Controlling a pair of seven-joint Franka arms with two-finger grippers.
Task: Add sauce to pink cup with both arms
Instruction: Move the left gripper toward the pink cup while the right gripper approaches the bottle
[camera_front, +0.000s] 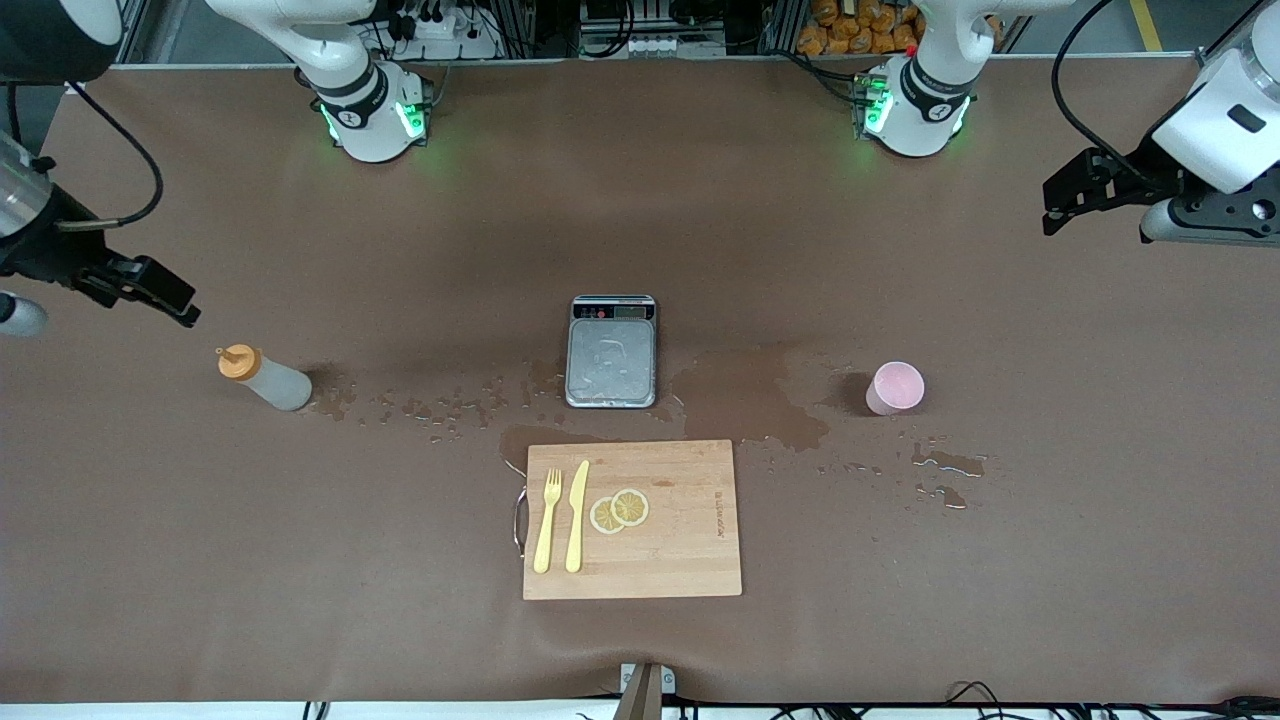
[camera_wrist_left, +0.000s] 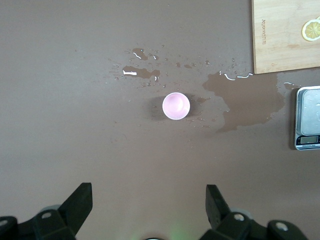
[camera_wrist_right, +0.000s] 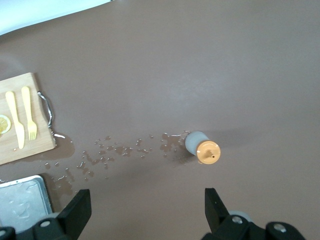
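The sauce bottle (camera_front: 265, 378), greyish-white with an orange cap, stands on the brown table toward the right arm's end; it also shows in the right wrist view (camera_wrist_right: 202, 148). The pink cup (camera_front: 895, 388) stands upright toward the left arm's end and shows empty in the left wrist view (camera_wrist_left: 176, 106). My right gripper (camera_front: 168, 295) is open and empty, in the air beside the bottle and apart from it (camera_wrist_right: 145, 205). My left gripper (camera_front: 1055, 205) is open and empty, in the air near the table's end, well apart from the cup (camera_wrist_left: 149, 200).
A steel scale (camera_front: 612, 350) sits at the table's middle. Nearer the front camera lies a wooden cutting board (camera_front: 690, 540) with a yellow fork (camera_front: 547, 520), a knife (camera_front: 577, 515) and lemon slices (camera_front: 620, 510). Wet patches (camera_front: 745, 405) spread between bottle, scale and cup.
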